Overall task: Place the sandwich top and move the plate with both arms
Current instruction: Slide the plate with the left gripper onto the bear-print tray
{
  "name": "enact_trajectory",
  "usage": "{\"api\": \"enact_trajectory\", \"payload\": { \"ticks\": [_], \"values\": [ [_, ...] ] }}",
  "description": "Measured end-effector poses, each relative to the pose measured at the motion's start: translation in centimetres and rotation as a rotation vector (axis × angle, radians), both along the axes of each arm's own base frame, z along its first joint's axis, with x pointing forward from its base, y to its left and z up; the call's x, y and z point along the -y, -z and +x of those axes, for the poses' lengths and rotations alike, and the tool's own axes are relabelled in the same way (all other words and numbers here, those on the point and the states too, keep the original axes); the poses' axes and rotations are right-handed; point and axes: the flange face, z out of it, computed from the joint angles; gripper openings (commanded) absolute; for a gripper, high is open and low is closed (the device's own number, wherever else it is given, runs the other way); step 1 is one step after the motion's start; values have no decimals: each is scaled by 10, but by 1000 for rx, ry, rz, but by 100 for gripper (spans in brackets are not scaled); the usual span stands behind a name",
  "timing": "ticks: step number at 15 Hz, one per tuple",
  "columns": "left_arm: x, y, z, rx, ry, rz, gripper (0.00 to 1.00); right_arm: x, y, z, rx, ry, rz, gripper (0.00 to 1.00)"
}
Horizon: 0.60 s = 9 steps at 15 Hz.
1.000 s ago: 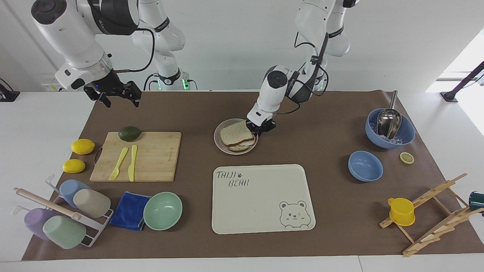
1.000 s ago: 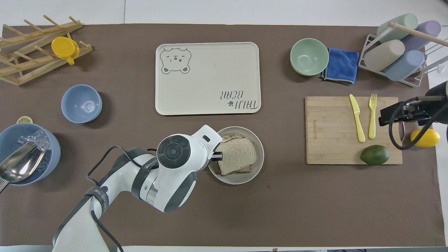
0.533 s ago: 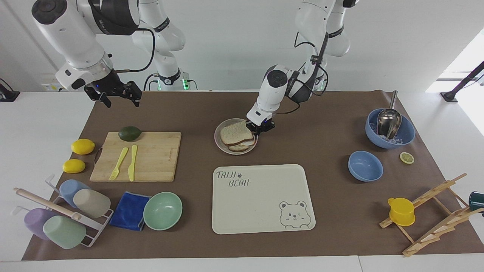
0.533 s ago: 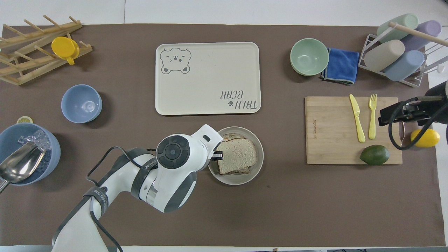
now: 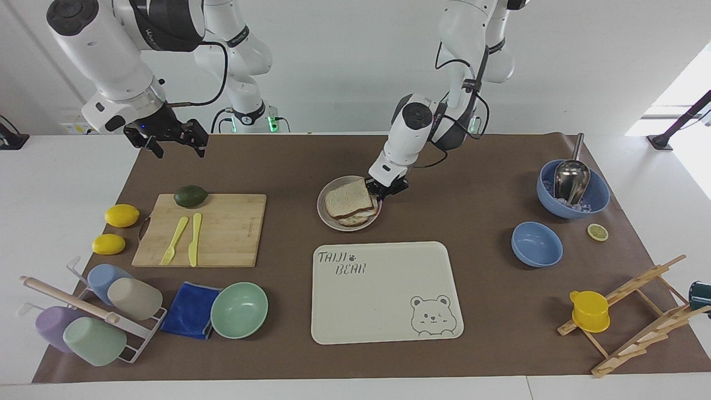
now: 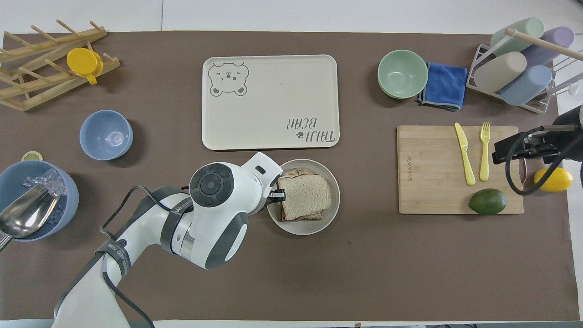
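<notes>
- Sandwich top [image 5: 348, 198] lies flat on the stacked sandwich in the plate [image 5: 328, 214], mid-bench, nearer the robots than the bear tray [image 5: 383, 311]; roughly square, no marked long axis.
- Left gripper [image 5: 387, 188] clamps the plate's rim, apparently to shift it.
- Right gripper [image 5: 169, 136] waits, fingers apart, above the right arm's end of the bench.

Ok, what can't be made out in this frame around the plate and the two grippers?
- Left gripper at the plate rim: the overhead view hides it under its own wrist; in the facing view its grip is too small to judge.
- Filling under the sandwich top: covered in both views.
- Right gripper: waiting; only the arm behind it is cut off by the overhead view's edge.
</notes>
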Motion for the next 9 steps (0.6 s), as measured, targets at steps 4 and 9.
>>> {"api": "enact_trajectory", "payload": {
  "ticks": [4,9],
  "values": [
    [-10,-16,16,-20,-23,-20,0,0,0,0,0,0,0,100],
    [-28,-51,49,-40,-66,-58,0,0,0,0,0,0,0,100]
  ]
}}
